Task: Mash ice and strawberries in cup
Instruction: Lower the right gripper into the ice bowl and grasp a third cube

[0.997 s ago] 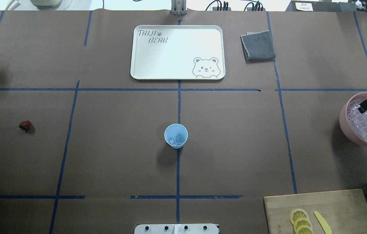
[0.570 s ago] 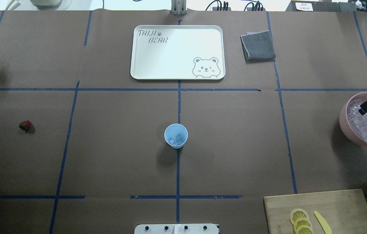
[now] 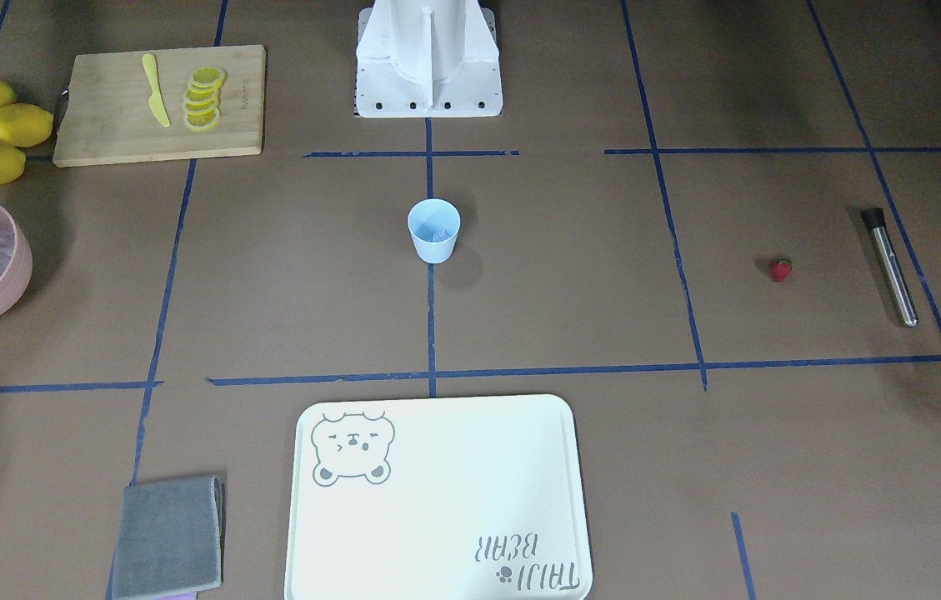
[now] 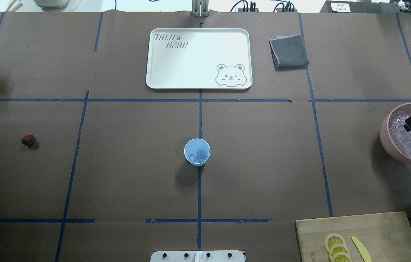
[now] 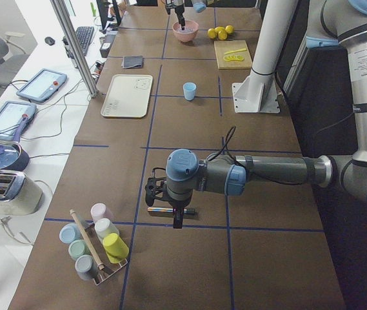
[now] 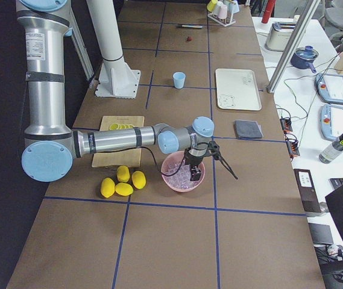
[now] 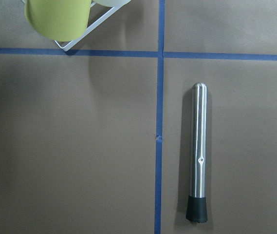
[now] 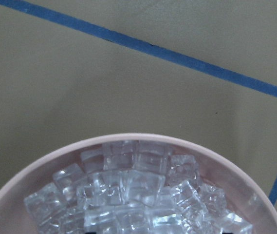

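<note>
Both grips untellable: right end effector over pink bowl; left end effector, side view only, above muddler.

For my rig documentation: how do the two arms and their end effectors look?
The left arm and the right arm are silver-grey tubes with light-blue round joint caps. A black cable loops beside the left arm's wrist. The left end effector and the right end effector are black; finer details are too small.
</note>
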You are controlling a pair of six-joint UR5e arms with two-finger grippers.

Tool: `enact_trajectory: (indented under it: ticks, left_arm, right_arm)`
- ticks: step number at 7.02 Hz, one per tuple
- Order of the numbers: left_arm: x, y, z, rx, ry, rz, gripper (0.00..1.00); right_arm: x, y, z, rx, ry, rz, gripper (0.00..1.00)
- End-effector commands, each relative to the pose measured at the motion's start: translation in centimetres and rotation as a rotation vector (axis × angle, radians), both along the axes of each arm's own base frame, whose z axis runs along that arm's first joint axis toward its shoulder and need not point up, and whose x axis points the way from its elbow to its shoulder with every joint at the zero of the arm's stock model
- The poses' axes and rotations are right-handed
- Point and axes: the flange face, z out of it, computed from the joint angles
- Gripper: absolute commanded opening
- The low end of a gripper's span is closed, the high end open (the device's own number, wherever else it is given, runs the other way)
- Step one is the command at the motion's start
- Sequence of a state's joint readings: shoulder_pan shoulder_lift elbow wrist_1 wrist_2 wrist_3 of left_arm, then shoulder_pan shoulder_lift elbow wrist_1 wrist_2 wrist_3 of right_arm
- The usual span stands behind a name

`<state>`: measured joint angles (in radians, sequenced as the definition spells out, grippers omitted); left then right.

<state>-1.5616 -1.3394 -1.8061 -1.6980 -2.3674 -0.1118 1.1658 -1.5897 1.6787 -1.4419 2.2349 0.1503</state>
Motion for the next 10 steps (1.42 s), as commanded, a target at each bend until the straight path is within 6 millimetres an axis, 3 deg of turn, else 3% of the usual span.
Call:
enact_trajectory:
  ticks: [1,3,5,6,7,8,10]
  left_arm:
    - [0.0,0.0,0.0,0.002,0.001,0.000,1.00]
    - [0.0,0.0,0.0,0.002,0.001,0.000,1.00]
    - [0.0,0.0,-0.1,0.004,0.001,0.000,1.00]
    - [0.0,0.0,-0.1,0.004,0.001,0.000,1.00]
    - [0.0,0.0,-0.1,0.004,0.001,0.000,1.00]
    - [0.0,0.0,-0.1,0.004,0.001,0.000,1.00]
    - [0.0,0.0,-0.1,0.004,0.001,0.000,1.00]
  right_arm:
    - [0.1,0.1,0.2,-0.008,0.003,0.002,0.68]
    - [0.1,0.1,0.3,-0.009,0.003,0.002,0.47]
    - [0.0,0.1,0.2,-0.006,-0.001,0.001,0.14]
    - [0.0,0.2,0.0,-0.002,-0.005,-0.004,0.02]
    - [0.1,0.3,-0.7,0.009,-0.015,-0.003,0.00]
    - [0.1,0.7,-6.2,0.059,-0.074,0.001,0.00]
    - [-0.9,-0.4,-17.9,-0.027,-0.157,0.192,0.00]
